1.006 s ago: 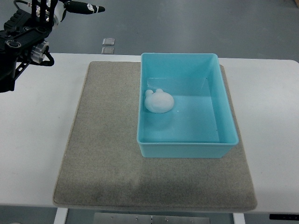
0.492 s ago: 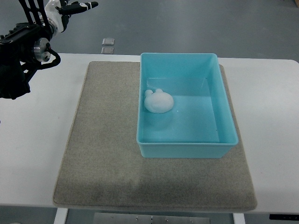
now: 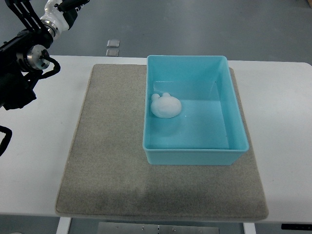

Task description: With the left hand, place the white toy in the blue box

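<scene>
The white toy [image 3: 165, 106] lies inside the blue box [image 3: 234, 112], on its floor against the left wall. The box stands on the right half of a grey mat [image 3: 107, 146]. My left hand [image 3: 68, 7] is up at the picture's top left corner, far from the box and mostly cut off by the top edge. Its black arm [image 3: 22, 63] comes in along the left edge above the white table. Nothing is seen in that hand. The right arm does not show.
The grey mat lies on a white table [image 3: 39, 156]. Two small square plates [image 3: 113, 47] are set in the grey floor beyond the table's far edge.
My left hand has turned but barely moved, and is still at the top left corner, partly out of the picture. The toy and box have not moved.
</scene>
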